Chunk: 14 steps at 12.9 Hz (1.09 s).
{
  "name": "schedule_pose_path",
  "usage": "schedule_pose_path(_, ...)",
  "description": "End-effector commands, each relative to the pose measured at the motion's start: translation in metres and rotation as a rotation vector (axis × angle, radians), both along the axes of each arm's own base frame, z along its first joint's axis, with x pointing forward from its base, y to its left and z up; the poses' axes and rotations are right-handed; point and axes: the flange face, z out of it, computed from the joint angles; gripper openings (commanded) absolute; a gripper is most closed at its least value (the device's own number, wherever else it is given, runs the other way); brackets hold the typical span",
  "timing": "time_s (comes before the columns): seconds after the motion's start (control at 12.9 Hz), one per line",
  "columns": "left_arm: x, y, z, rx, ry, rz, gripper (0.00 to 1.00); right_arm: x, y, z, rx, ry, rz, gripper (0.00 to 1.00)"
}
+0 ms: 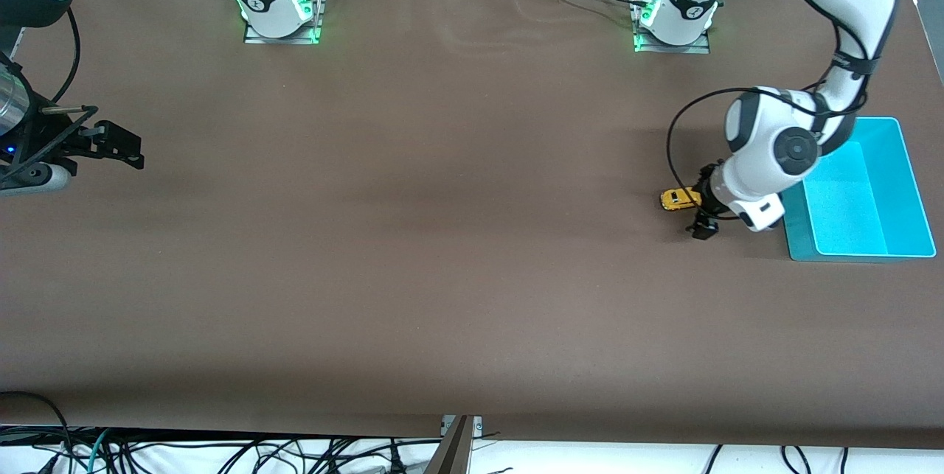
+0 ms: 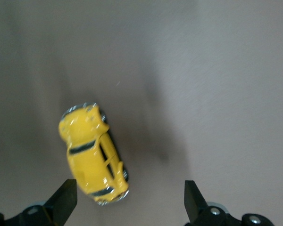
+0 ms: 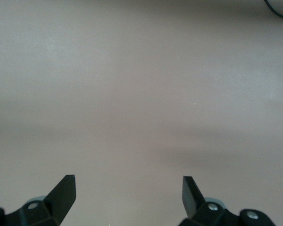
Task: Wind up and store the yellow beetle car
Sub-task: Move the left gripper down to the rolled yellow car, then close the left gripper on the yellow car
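Yellow beetle car beside left hand (apart)

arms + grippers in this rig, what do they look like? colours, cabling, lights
Both arms are white with black joint bands and loose black cables; green lights glow at their bases. The left gripper and right gripper are black, each with two wedge-tipped fingers and silver screws at the finger mounts.
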Motion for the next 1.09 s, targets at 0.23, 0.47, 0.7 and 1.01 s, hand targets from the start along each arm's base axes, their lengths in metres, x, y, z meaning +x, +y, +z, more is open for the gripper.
schedule_pose_path(0.23, -0.028, -0.004, -0.027, 0.114, 0.03, 0.046, 1.0, -0.004, 0.0, 0.001, -0.014, 0.01, -0.006, 1.0)
schedule_pose_path(0.47, -0.029, -0.002, -0.039, 0.113, 0.025, 0.062, 1.0, -0.004, 0.002, 0.002, -0.013, 0.009, -0.006, 1.0)
schedule_pose_path(0.7, -0.029, -0.002, -0.039, 0.123, 0.021, 0.079, 0.79, -0.004, 0.002, 0.002, -0.013, 0.009, -0.004, 1.0)
schedule_pose_path(1.01, -0.027, 0.001, -0.036, 0.127, 0.013, 0.102, 0.33, -0.004, 0.0, 0.001, -0.014, 0.009, -0.004, 1.0)
